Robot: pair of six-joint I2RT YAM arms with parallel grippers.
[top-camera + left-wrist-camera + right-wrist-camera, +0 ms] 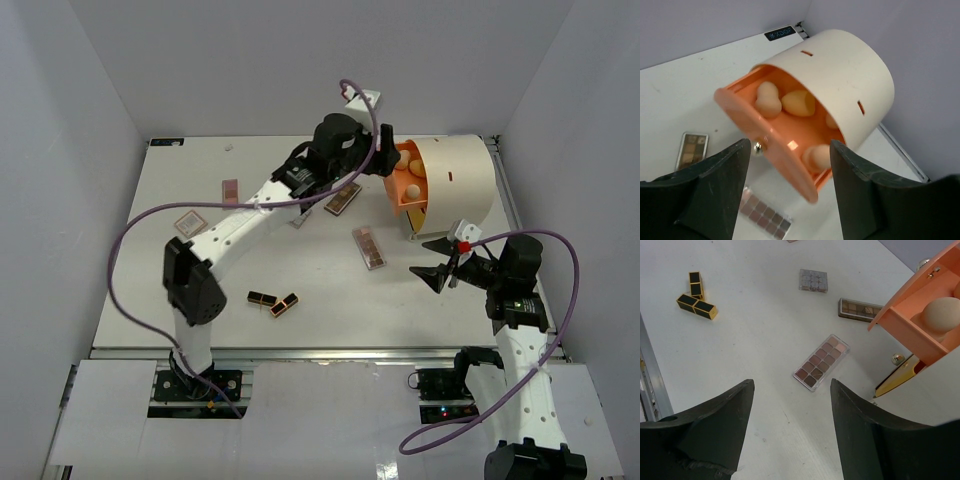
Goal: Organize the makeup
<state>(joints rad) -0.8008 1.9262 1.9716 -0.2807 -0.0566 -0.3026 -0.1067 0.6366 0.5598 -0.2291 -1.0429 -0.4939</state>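
Observation:
Peach sponges (799,102) lie in the open orange drawer (740,112) of the cream cylinder (460,180). My left gripper (384,165) is open and empty, its jaws either side of the drawer's front in the left wrist view (790,192). My right gripper (441,262) is open and empty above the table, right of the pink palette (369,247). That palette also shows in the right wrist view (821,362). A brown palette (860,310), a grey square palette (813,280) and two black-and-gold lipsticks (697,306) lie on the table.
Two small pink compacts (231,190) (189,222) lie at the left of the table. A lower yellow drawer (900,380) with a metal knob is slightly open under the orange one. Grey walls close in the table on three sides.

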